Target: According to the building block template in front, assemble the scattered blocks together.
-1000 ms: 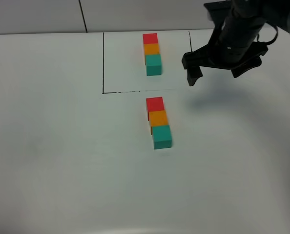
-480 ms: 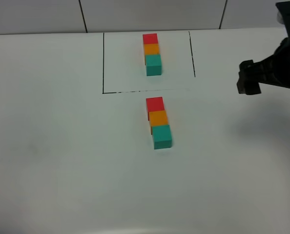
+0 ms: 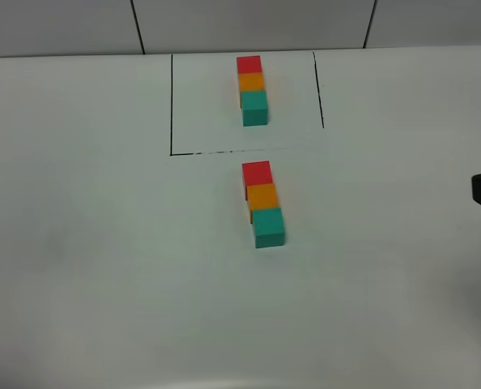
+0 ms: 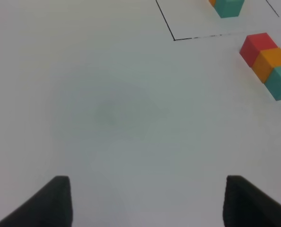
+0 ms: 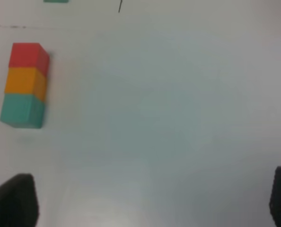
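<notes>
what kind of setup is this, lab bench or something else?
Probably a lab test bench: a bare white table with a hand-drawn black outline marking off a template of three cubes, and a matching row of loose cubes just outside it.

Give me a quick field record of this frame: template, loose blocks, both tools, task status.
template: building block template, red-orange-teal line inside the marked outline at the far side of the table
blocks: scattered blocks now in one line just outside the outline, touching
block order: red cube farthest, orange cube middle, teal cube nearest; same as template
left tool: open, empty, over bare table
right tool: open, empty, at the right edge of the high view
task status: looks assembled, slight stagger in the line
</notes>
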